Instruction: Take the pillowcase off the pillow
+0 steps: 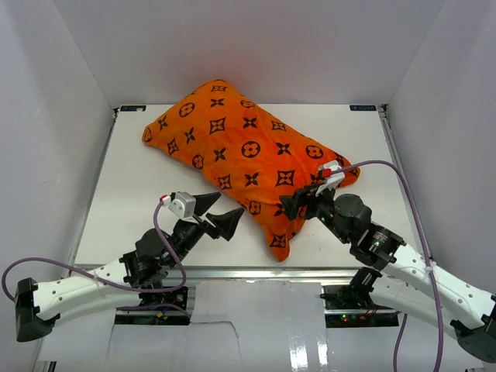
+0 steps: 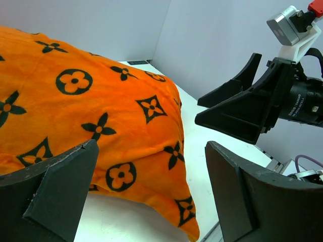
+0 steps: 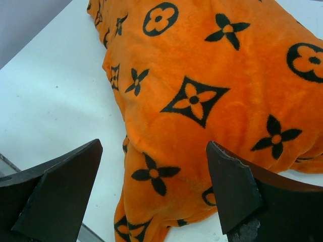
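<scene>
White table [image 1: 139,209]; plump orange monogrammed pillowcase [image 1: 248,159]

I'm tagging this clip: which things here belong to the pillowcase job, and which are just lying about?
Job: orange pillowcase, covering the hidden pillow; left hand and right hand, both open and empty.
Just there: white table; purple cables.

Plump orange black-patterned pillowcase [image 1: 248,167], diagonal on white table [image 1: 132,194]
</scene>
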`<state>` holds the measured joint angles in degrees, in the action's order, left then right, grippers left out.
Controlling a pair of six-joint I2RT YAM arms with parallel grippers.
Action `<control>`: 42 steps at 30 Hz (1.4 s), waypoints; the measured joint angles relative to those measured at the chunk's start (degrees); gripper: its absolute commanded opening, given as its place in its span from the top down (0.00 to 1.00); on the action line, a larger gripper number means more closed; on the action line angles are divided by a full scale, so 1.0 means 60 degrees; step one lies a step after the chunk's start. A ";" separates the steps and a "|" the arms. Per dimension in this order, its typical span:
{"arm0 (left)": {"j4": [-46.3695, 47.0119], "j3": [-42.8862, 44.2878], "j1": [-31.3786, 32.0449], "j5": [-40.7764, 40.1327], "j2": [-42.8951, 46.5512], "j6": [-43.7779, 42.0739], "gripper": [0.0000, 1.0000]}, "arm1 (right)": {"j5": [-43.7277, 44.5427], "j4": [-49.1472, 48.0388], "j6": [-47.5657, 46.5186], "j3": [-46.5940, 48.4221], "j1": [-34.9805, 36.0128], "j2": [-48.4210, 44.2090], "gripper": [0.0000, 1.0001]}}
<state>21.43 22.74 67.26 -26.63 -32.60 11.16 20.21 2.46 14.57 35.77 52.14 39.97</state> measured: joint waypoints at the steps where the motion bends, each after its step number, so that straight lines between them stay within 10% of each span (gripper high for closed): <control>1: 0.0000 0.0000 0.0000 0.0000 -0.0015 0.0000 0.02 | 0.0047 -0.0004 0.0000 0.0000 0.0004 -0.0004 0.10; 12: 0.0000 0.0000 0.0000 -0.0474 -0.0171 -0.0029 0.02 | 0.1064 0.0382 0.0040 0.0109 0.0004 0.0222 0.10; 22: -0.0004 -0.0350 0.0000 -0.3432 0.0036 0.0047 0.02 | 0.0539 0.0233 0.0907 0.0076 0.0000 0.4011 0.02; 23: 0.0007 -0.0463 0.0000 -0.3727 0.0193 0.0076 0.02 | 0.0739 0.0215 0.1213 0.0080 0.0000 0.4473 0.50; 25: 0.0011 -0.0678 0.0000 -0.4226 0.0481 0.0117 0.02 | 0.1180 0.0430 0.1982 0.0055 0.0015 0.5034 0.91; 33: 0.0062 -0.0193 -0.0004 -0.5759 0.0127 -0.0288 0.02 | 0.2674 0.0827 0.4615 -0.2080 -0.0699 0.0980 0.92; 42: -0.2397 0.2586 -0.1071 -0.6288 -0.0579 0.0994 0.02 | 0.3577 0.2138 0.4065 -0.1953 -0.1945 -0.0998 0.92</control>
<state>7.05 38.26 60.84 -64.36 -36.07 17.12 41.67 15.29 38.96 24.05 40.47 33.98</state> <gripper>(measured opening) 0.979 0.138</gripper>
